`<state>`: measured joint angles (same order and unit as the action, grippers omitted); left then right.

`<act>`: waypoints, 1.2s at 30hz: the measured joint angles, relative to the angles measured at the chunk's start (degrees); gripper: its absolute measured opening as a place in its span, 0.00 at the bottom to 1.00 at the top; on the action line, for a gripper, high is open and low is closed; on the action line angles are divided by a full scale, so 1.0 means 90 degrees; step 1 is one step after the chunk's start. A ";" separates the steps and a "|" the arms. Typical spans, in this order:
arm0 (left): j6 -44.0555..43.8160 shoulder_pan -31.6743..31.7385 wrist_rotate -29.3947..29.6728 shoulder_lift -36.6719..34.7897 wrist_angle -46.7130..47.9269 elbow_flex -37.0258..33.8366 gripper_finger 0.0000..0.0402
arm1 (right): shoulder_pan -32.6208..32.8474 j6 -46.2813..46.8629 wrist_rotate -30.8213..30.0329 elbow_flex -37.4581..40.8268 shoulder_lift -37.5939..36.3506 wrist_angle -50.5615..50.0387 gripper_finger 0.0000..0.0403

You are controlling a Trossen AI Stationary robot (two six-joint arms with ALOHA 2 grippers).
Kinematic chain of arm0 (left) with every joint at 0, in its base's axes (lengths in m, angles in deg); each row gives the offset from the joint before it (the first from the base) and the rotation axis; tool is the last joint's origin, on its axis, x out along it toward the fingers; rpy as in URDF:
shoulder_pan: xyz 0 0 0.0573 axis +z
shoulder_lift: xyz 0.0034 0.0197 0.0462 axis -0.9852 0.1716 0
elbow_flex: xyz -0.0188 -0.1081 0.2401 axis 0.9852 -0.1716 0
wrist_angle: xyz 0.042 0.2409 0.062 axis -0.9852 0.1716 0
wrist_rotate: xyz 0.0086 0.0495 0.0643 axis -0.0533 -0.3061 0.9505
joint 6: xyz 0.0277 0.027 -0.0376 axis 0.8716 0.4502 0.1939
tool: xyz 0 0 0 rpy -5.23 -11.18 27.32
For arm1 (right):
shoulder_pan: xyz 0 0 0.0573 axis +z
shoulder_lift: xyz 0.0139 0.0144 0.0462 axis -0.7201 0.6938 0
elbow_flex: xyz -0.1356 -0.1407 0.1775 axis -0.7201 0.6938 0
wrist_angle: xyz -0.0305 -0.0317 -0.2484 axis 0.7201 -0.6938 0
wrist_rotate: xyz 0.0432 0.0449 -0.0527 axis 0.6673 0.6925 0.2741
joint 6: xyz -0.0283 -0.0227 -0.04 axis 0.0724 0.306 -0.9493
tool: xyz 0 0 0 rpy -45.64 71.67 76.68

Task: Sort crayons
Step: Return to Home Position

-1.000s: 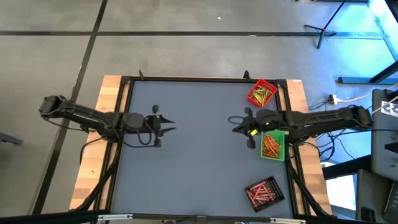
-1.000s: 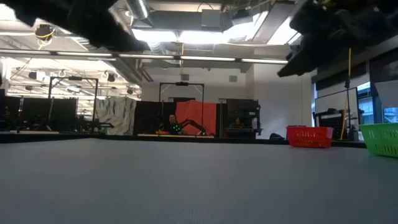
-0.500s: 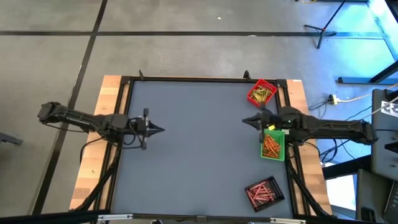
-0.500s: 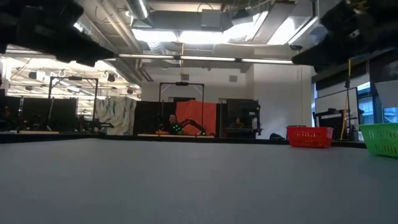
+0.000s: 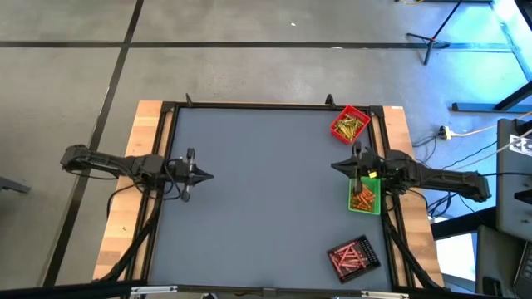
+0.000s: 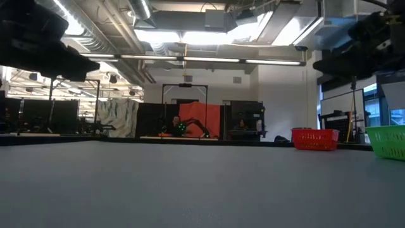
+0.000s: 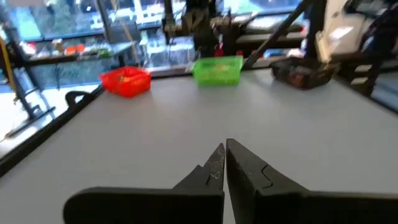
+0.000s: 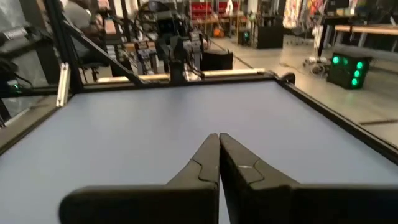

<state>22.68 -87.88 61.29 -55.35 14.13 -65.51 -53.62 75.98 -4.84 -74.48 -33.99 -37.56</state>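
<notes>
Left gripper, closed and empty, hovered near the table's left edge; right gripper, also closed, near the right edge, open tabletop between. Crayons filled red tray, green tray and black tray along that right edge

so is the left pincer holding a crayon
No, in the left wrist view the left pincer is shut tight right to its tip, with nothing held in it.
</notes>
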 joint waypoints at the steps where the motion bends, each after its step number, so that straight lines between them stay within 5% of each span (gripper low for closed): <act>1: 0.0002 -0.0017 -0.0048 -0.0103 0.0022 0.0000 0.00 | 0.0000 0.0000 0.0036 0.0079 -0.0160 -0.0002 0.01; 7: 0.0192 -0.0062 -0.0074 -0.0569 0.0147 0.0000 0.00 | 0.0002 0.0176 -0.0030 0.0278 -0.0919 -0.0046 0.01; 36: 0.0045 0.0458 -0.0188 -0.0581 0.0169 0.0000 0.00 | 0.0002 0.0525 -0.0250 0.0278 -0.0810 -0.0108 0.01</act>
<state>23.09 -83.76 59.60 -60.58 15.65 -65.51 -53.59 80.70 -7.08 -71.98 -41.28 -38.54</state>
